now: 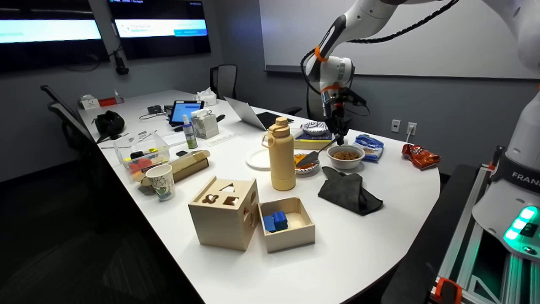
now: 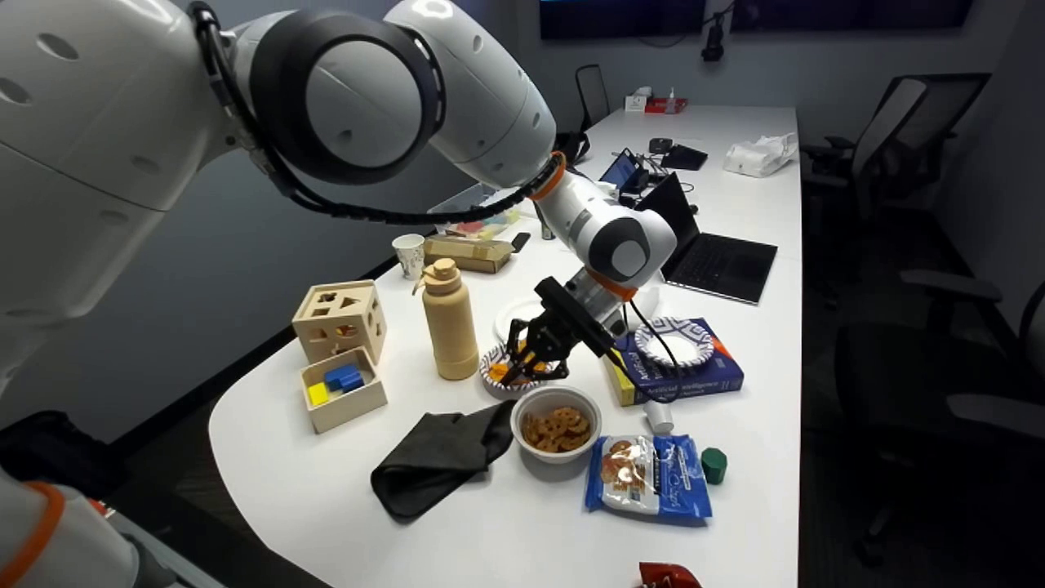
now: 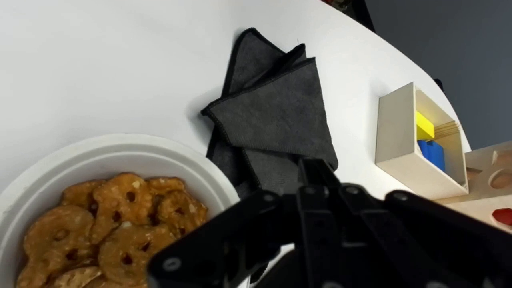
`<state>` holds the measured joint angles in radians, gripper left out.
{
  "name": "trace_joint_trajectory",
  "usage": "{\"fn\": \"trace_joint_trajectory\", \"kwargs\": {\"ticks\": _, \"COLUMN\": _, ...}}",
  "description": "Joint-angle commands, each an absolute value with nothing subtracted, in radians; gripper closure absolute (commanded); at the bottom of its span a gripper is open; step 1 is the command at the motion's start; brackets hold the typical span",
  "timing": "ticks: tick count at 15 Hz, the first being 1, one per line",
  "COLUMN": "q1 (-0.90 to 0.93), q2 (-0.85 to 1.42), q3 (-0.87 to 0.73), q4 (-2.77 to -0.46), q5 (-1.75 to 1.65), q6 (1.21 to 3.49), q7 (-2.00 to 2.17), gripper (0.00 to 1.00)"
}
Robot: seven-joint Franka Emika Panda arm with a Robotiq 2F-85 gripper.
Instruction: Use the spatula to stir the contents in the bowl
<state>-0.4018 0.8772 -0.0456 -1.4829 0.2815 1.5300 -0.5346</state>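
The bowl (image 1: 346, 164) is round, light and full of brown pretzel crisps. It also shows in an exterior view (image 2: 557, 454) and at the lower left of the wrist view (image 3: 132, 146). My gripper (image 1: 338, 138) points down near the bowl's far rim. It is black, and its fingers (image 3: 320, 172) are close together. It looks shut on the handle of the spatula (image 1: 311, 158). The dark blade slants down in front of the orange-filled dish (image 1: 311, 170); I cannot tell whether it touches it. Elsewhere the spatula merges with the black gripper (image 2: 514, 376) and dark cloth.
A dark cloth (image 2: 441, 457) lies beside the bowl. A tan bottle (image 1: 282, 156) stands near the dish. A blue snack bag (image 2: 649, 478) lies at the bowl's other side. A book (image 2: 694, 380) with a patterned dish lies close by. A wooden box (image 1: 289, 240) holds blocks.
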Motion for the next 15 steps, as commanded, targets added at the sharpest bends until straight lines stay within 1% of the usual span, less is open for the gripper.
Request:
{"fn": "trace_joint_trajectory", "kwargs": {"ticks": 1, "q1": -0.413, "q2": 0.928, "q3": -0.037, "q4": -1.393, "q5": 0.276, "q6": 1.491, "q7": -0.511, "gripper": 0.99}}
{"fn": "trace_joint_trajectory", "kwargs": {"ticks": 7, "q1": -0.413, "q2": 0.966, "q3": -0.036, "q4": -1.308, "q5": 0.261, "q6": 1.44, "q7": -0.5, "gripper": 0.99}}
{"fn": "trace_joint_trajectory", "kwargs": {"ticks": 8, "q1": -0.414, "q2": 0.972, "q3": -0.037, "q4": -1.297, "q5": 0.26, "q6": 1.428, "q7": -0.494, "gripper": 0.72}}
{"fn": "trace_joint_trajectory", "kwargs": {"ticks": 9, "q1": -0.414, "q2": 0.976, "q3": -0.04, "q4": -1.288, "q5": 0.258, "q6": 1.42, "q7": -0.487, "gripper": 0.7}}
{"fn": "trace_joint_trajectory", "kwargs": {"ticks": 10, "q1": -0.414, "q2": 0.979, "q3": -0.041, "q4": -1.284, "q5": 0.256, "q6": 1.416, "q7": -0.481, "gripper": 0.64}}
{"fn": "trace_joint_trajectory", "kwargs": {"ticks": 12, "q1": -0.412, "q2": 0.981, "q3": -0.047, "q4": -1.278, "q5": 0.25, "q6": 1.409, "q7": -0.463, "gripper": 0.46}}
{"fn": "trace_joint_trajectory", "kwargs": {"ticks": 14, "q1": -0.412, "q2": 0.984, "q3": -0.049, "q4": -1.274, "q5": 0.246, "q6": 1.405, "q7": -0.454, "gripper": 0.33}}
{"fn": "trace_joint_trajectory", "kwargs": {"ticks": 15, "q1": -0.411, "q2": 0.985, "q3": -0.05, "q4": -1.275, "q5": 0.244, "q6": 1.405, "q7": -0.449, "gripper": 0.24}}
